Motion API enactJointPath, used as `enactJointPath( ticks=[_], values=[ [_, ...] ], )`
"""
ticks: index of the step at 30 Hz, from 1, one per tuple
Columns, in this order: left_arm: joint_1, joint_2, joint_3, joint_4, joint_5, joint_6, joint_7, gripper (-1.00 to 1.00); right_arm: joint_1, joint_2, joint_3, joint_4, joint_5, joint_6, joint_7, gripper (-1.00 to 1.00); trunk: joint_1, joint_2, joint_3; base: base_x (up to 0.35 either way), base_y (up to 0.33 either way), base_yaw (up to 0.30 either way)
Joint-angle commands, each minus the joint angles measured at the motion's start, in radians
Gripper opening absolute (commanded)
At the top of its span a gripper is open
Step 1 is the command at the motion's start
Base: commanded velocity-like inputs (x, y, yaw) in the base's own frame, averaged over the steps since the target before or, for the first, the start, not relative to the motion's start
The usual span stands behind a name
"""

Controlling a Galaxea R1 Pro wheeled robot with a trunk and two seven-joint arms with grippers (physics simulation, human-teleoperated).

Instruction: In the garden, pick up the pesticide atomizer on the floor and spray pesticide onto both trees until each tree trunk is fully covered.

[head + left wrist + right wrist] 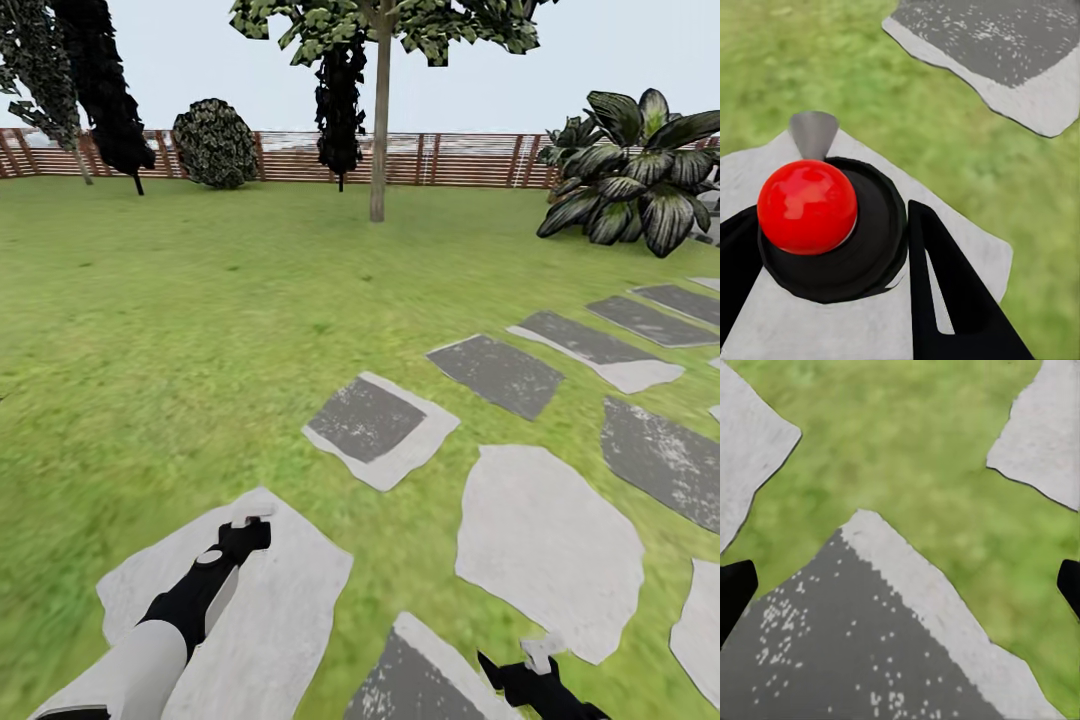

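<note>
The pesticide atomizer, a dark round bottle with a glossy red top, sits between the two black fingers of my left gripper, which is shut on it just above a pale stone slab. Low at the near edge, my right gripper is open over a dark slab, with nothing between its wide-apart fingers. A tree with a bare grey-beige trunk stands far ahead on the lawn, near the slat fence.
Flat grey slabs run through the grass toward the right. A big broad-leaved plant stands at the right back. Dark slim trees and a round bush line the fence at the left.
</note>
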Motion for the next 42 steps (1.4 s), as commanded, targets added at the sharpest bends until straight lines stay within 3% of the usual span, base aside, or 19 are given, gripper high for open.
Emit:
enactJointPath(
  ticks=[1, 31, 42],
  values=[
    [0.000, 0.000, 0.000, 0.000, 0.000, 0.000, 0.001, -1.00, 0.000, 0.000, 0.000, 0.000, 0.000, 0.000, 0.000, 1.00, 0.000, 0.000, 0.000, 0.338, 0.000, 0.000],
    [0.000, 0.000, 0.000, 0.002, 0.000, 0.000, 0.001, -1.00, 0.000, -0.001, 0.000, 0.000, 0.000, 0.000, 0.000, 1.00, 0.000, 0.000, 0.000, 0.338, 0.000, 0.000],
    [0.000, 0.000, 0.000, 0.001, 0.000, 0.000, 0.001, -1.00, 0.000, -0.001, 0.000, 0.000, 0.000, 0.000, 0.000, 1.00, 0.000, 0.000, 0.015, 0.338, 0.000, -0.066]
  ],
)
